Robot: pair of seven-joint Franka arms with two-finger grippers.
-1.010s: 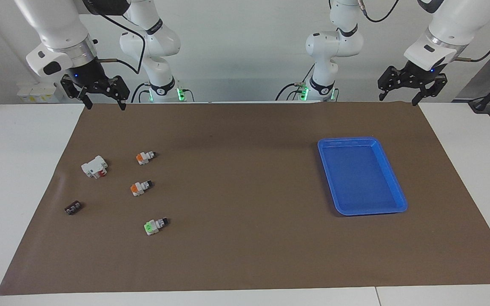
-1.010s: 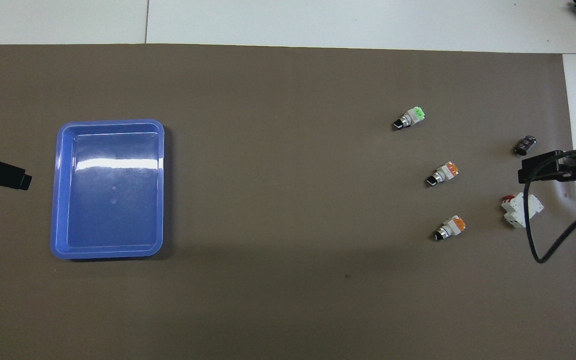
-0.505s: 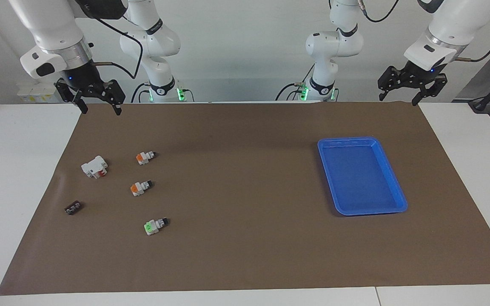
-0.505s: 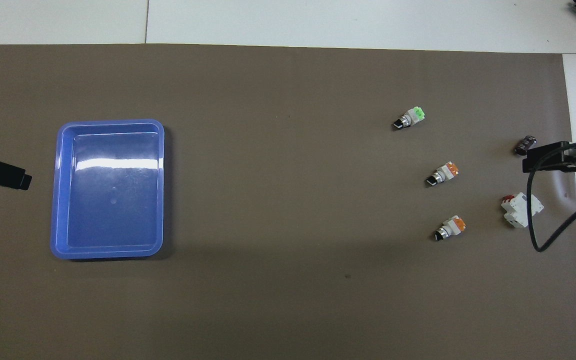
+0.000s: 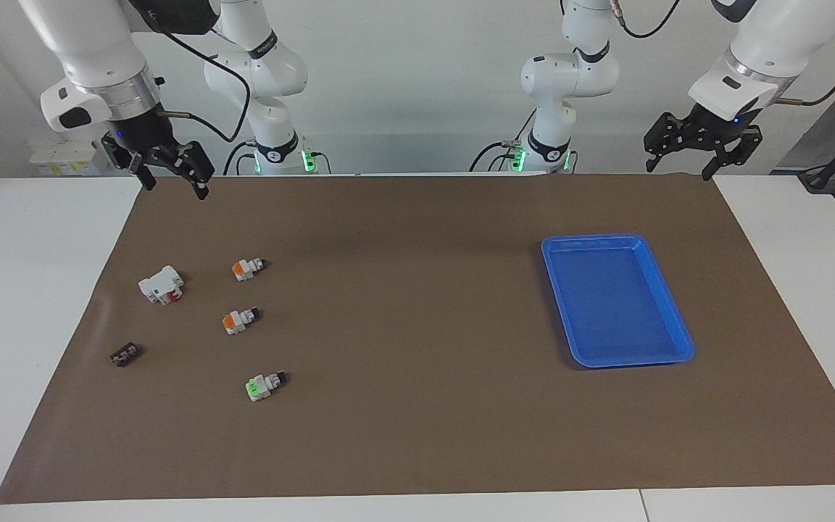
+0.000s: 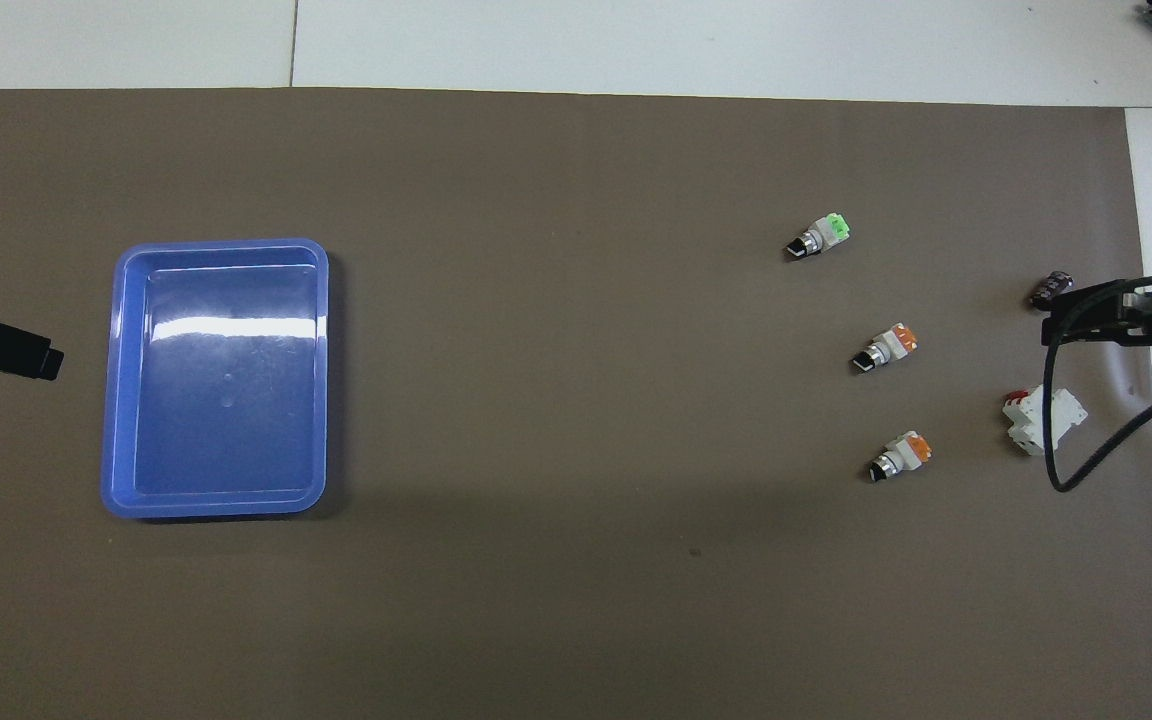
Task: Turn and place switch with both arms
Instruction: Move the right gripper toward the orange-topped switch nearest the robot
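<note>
Three small white switches with black stems lie on the brown mat toward the right arm's end. Two have orange caps (image 5: 247,269) (image 5: 238,320); the green-capped one (image 5: 264,386) lies farthest from the robots. They also show in the overhead view: orange (image 6: 899,455), orange (image 6: 884,347), green (image 6: 818,236). My right gripper (image 5: 175,185) hangs open and empty, high over the mat's edge, apart from the switches; it also shows in the overhead view (image 6: 1076,318). My left gripper (image 5: 678,168) waits open and empty, raised at the left arm's end, its tip in the overhead view (image 6: 36,355).
A blue tray (image 5: 617,360) lies on the mat toward the left arm's end, seen also from overhead (image 6: 216,245). A bigger white block with a red part (image 5: 161,284) and a small black piece (image 5: 125,354) lie beside the switches.
My right gripper has shifted a little over the mat's edge and turned at the wrist. The left arm and the things on the mat have not moved.
</note>
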